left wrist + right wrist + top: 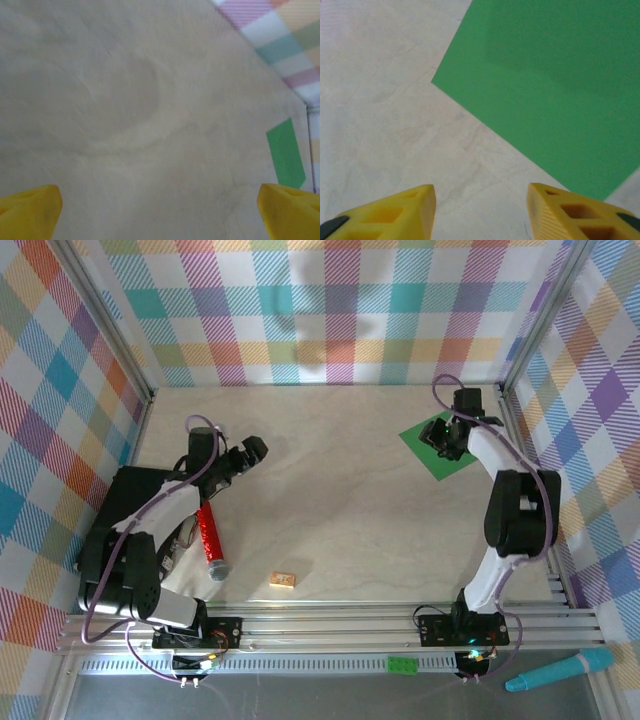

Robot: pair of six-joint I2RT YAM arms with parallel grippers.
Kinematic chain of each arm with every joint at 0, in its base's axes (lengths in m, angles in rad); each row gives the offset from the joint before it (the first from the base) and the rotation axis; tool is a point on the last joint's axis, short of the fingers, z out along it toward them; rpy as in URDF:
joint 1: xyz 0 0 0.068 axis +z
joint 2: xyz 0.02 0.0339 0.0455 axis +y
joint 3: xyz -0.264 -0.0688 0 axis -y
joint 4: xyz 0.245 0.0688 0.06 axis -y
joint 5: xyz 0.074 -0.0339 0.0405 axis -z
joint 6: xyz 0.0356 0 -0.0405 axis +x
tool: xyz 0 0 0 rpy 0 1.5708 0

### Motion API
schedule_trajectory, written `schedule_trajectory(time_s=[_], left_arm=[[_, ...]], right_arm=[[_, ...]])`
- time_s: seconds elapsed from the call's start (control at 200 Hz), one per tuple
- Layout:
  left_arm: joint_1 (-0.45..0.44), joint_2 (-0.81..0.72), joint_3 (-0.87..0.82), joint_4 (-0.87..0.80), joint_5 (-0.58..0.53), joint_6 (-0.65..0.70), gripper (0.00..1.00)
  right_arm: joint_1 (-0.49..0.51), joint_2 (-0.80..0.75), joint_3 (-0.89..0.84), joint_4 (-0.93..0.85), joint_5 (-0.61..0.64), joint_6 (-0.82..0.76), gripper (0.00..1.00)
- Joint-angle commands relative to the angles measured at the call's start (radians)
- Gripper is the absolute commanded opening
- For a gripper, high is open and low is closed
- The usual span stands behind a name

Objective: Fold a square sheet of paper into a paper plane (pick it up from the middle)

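The square sheet of paper [441, 464] lies flat at the far right of the table, bright green, one corner pointing left. My right gripper [441, 438] hangs over it, partly covering it from above. In the right wrist view the sheet [555, 80] spreads ahead of the yellow fingertips [415, 210], which stand apart over bare table with nothing between them; the right gripper [480, 212] is half open and closing. My left gripper [250, 450] is open at the left of the table, well away from the sheet. Its wrist view has the left gripper [160, 212] wide open and the sheet [286, 152] far right.
A red glittery tube [211, 538] lies beside the left arm, and a small wooden block [284, 580] sits near the front edge. A black box [120, 502] stands at the left. A green brick [404, 664] and a teal pen [560, 670] lie outside the front rail. Checked walls enclose the table.
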Motion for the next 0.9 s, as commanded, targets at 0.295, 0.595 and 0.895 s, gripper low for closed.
schedule_trajectory(time_s=[0.295,0.595,0.895], left_arm=[[-0.130,0.157,0.116,-0.069,0.087,-0.042,1.00],[-0.170,0.215,0.158,-0.097,0.105,-0.020,1.00],[-0.180,0.240,0.196,-0.161,0.068,0.002,1.00]], right_arm=[[-0.022,0.305,0.300,-0.202,0.028,-0.001,0.43],[-0.021,0.383,0.336,-0.304,-0.023,-0.013,0.41],[0.023,0.392,0.324,-0.388,-0.097,-0.051,0.39]])
